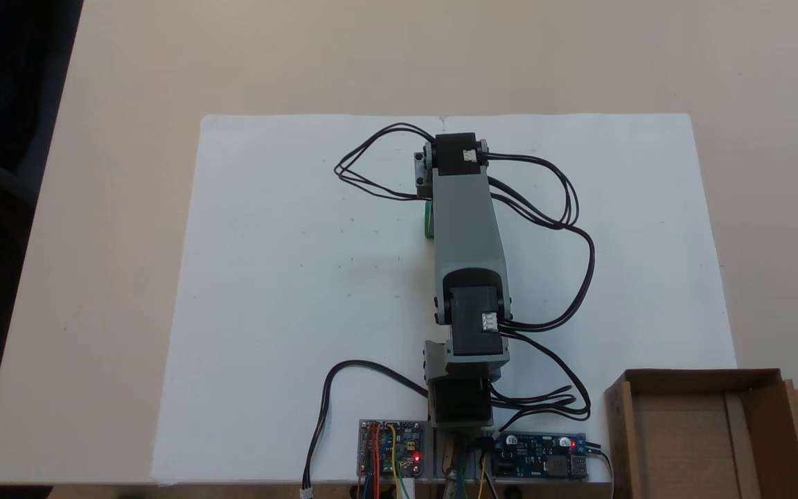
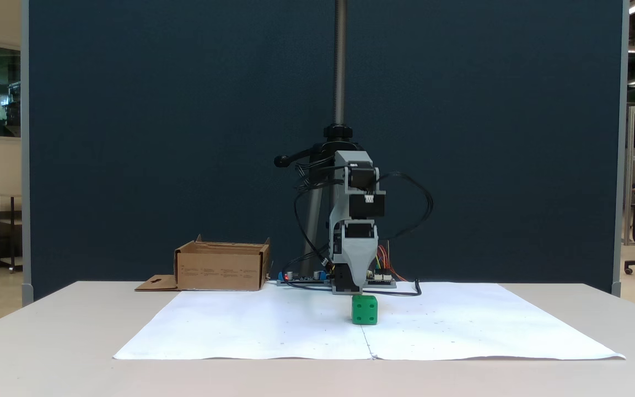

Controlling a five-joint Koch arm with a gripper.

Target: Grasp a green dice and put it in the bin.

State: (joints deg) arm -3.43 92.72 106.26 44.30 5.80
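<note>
**Lining up the pincer over the green die**

Nearest the front camera, the green dice (image 2: 364, 309) sits on the white paper sheet (image 2: 273, 325), close to the sheet's centre fold, four pips showing on its front face. From above, only a sliver of it (image 1: 429, 220) shows at the left edge of the grey arm link (image 1: 467, 222), so the arm hangs almost directly over it.

Just behind and above the cube, the gripper (image 2: 349, 290) points down, its tip appearing close over the die's top and a little to its left in the front view. The jaws lie one behind the other there and are hidden from above, so I cannot tell whether they are spread or pressed together.

To do this well, I judge the jaws should be parted wider than the cube, centred on it, lowered to straddle two flat faces, then closed squarely so it does not twist out.

Farther back, well apart, the cardboard box (image 2: 221, 266) waits beside the arm's base, its top open and nothing visible inside (image 1: 631, 436).
</note>
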